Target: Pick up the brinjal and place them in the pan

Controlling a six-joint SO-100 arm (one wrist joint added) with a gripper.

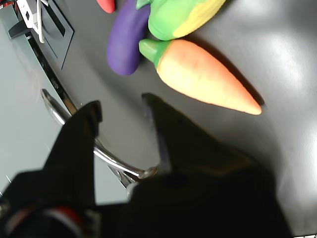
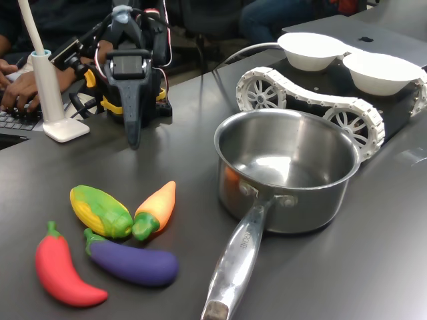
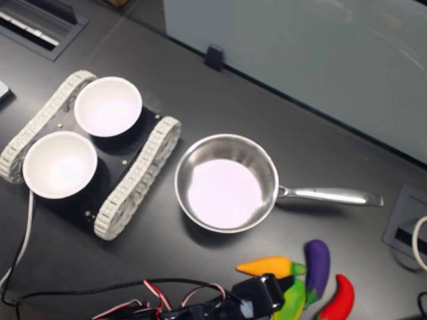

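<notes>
Closest in the wrist view, the black two-fingered gripper (image 1: 124,106) hangs spread and empty. The matte purple brinjal (image 1: 127,42) lies at twelve o'clock, touching the orange toy carrot (image 1: 203,75); approach from its free side, then carry it to the shiny steel pan (image 2: 320,200).

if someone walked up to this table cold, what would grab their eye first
Probably the shiny steel pan in the middle of the dark table, empty, its long handle pointing toward the first exterior view's bottom edge. Next, the bright toy vegetables at that view's lower left: the purple brinjal lying between a red chili, a corn cob and a carrot. The black gripper hangs open above the table behind them.
</notes>
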